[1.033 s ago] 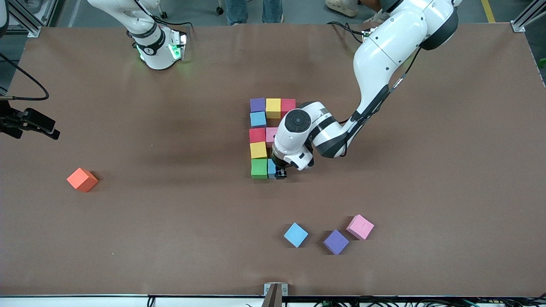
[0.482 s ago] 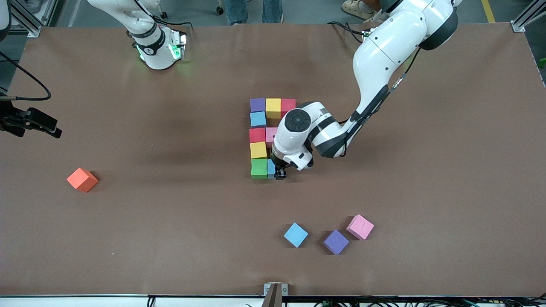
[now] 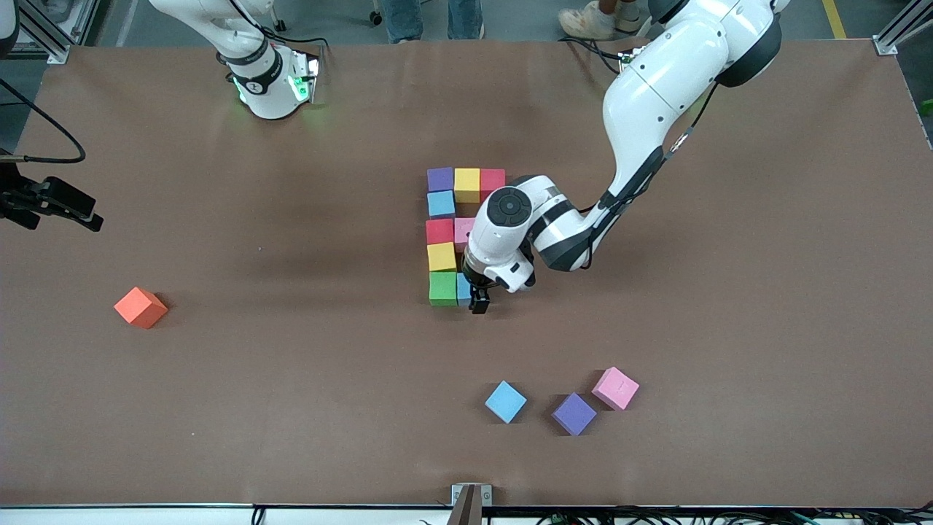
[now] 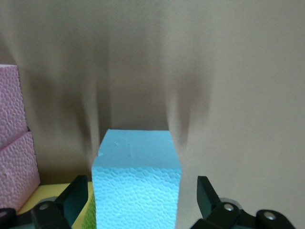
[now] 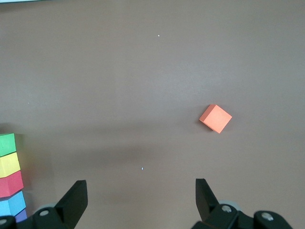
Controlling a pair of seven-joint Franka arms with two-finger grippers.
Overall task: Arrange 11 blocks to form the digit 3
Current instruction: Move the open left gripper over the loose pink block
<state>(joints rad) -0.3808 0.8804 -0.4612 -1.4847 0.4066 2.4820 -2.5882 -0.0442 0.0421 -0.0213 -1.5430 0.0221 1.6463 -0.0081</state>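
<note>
While the brown table [image 3: 729,328] carries no legible writing or labels, its middle holds the partial digit 3 [image 3: 455,233], the landmark here. Left gripper [image 3: 479,300] sits low at the figure's camera-nearest row, fingers spread clear either side of a light blue cube [image 4: 137,183] that rests beside the green cube [image 3: 442,288]. Three loose blocks [image 3: 574,413] lie nearer the camera than the figure. Right gripper [image 5: 138,202], jaws wide and empty, waits well toward the right arm's end; an orange cube [image 3: 141,307] lies that way too.
</note>
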